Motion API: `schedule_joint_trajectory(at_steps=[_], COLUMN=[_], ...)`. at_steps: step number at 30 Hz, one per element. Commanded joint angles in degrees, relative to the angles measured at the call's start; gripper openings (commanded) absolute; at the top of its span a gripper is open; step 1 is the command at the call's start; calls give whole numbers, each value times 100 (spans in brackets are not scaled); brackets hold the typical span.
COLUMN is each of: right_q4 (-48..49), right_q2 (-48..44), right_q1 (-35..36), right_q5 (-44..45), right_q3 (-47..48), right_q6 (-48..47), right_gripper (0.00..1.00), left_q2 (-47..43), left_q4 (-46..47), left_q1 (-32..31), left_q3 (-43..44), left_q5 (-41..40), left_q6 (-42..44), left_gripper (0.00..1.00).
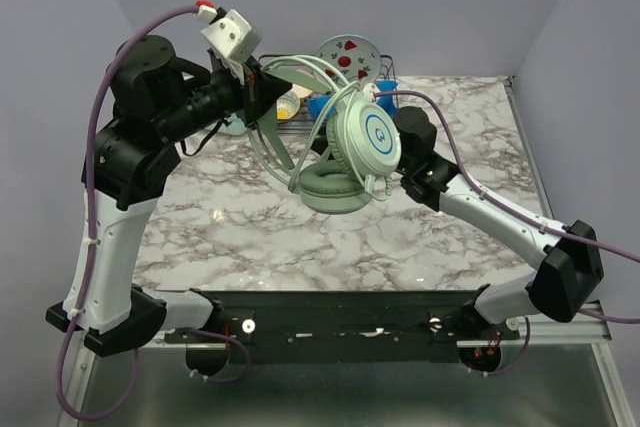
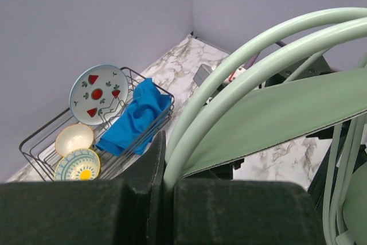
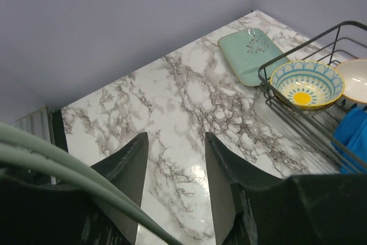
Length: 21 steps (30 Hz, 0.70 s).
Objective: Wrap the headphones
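Note:
The mint-green headphones [image 1: 365, 137] hang in the air above the table's middle. One round ear cup faces up and the padded one [image 1: 332, 189] sits below it. My left gripper [image 1: 258, 87] is shut on the slim headband [image 2: 258, 44], which leaves the pinched jaws [image 2: 165, 170] in an arc to the right. A thin pale cable [image 1: 268, 147] loops down beside the headband. My right gripper [image 3: 176, 139] is open with only marble between its fingers. Two pale green strands [image 3: 57, 164] cross its left finger. In the top view its fingertips show to the left of the ear cup.
A black wire dish rack [image 2: 34, 142] at the back holds a patterned plate [image 2: 98, 93], a blue cloth [image 2: 135, 119] and two bowls [image 3: 307, 84]. A flat mint-green tray [image 3: 252, 53] lies beside it. The right arm [image 1: 480, 207] stretches over the table's right half.

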Motion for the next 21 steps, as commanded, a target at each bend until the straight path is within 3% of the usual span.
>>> schedule_joint_trajectory(at_steps=[1,21], right_q4=[670,618], right_q2=[88,-325], right_q1=[34,104], right_q5=[5,638], right_q3=[-425,-1427], right_q6=[423,292], right_gripper=[54,66], left_q2=[-39,14], left_q4=[271,350], left_q1=[-7,2], left_q3=[314,341], left_q5=[-133,-686], left_q6=[-568,-436], left_gripper=[0,0])
